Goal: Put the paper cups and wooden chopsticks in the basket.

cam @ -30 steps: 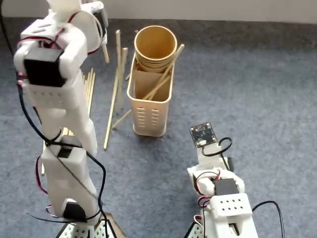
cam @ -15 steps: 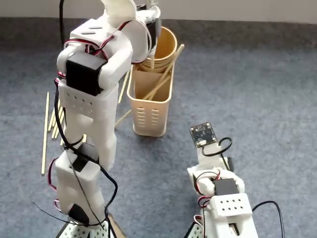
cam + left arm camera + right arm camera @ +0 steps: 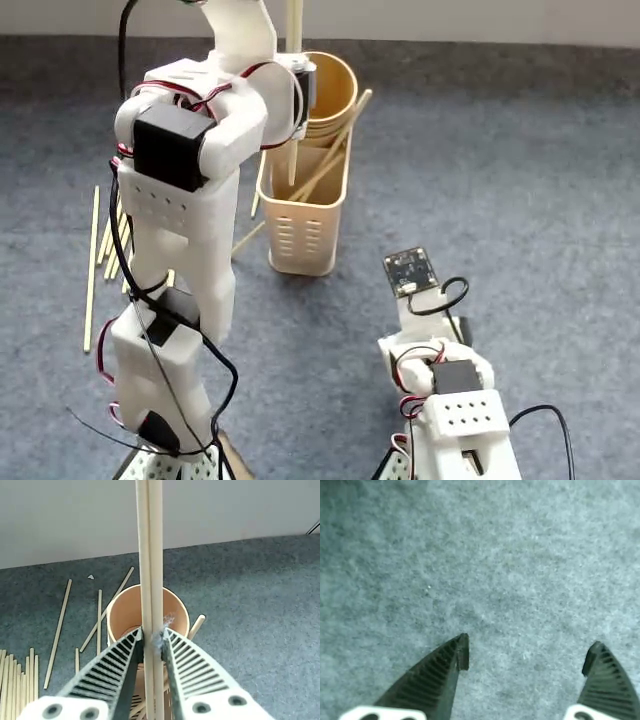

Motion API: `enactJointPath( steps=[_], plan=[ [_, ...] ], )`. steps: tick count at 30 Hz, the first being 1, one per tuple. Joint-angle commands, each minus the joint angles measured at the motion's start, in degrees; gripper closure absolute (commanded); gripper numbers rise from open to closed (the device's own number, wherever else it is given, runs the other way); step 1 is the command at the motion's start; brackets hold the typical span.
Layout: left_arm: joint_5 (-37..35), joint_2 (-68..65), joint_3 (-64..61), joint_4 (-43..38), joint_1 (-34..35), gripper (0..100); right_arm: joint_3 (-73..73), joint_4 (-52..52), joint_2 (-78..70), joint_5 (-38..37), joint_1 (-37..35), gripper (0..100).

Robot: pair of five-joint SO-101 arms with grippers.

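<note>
The left gripper [image 3: 152, 640] holds two chopsticks [image 3: 149, 555] upright at the basket [image 3: 300, 235], fingers clamped; the right gripper [image 3: 527, 655], fingers spread, hangs above the worktop [image 3: 520, 555].

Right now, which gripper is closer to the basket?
Left. The left gripper hangs right above the basket, shut on two chopsticks held upright. The right gripper sits open over bare carpet, well apart from the basket.
</note>
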State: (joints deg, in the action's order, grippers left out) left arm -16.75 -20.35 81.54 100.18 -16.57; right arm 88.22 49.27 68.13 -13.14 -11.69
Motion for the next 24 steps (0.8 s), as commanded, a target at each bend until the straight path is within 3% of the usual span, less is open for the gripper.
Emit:
enactJointPath(
  steps=[1, 24],
  plan=[
    [0.0, 1.6, -0.1, 0.1, -1.1, 99, -0.4, -0.9, 0.7, -0.6, -0.4, 64.1],
    [3.2, -12.4, 0.3, -1.0, -2.1, 99, -0.4, -0.9, 0.7, -0.6, -0.4, 64.1]
  ],
)
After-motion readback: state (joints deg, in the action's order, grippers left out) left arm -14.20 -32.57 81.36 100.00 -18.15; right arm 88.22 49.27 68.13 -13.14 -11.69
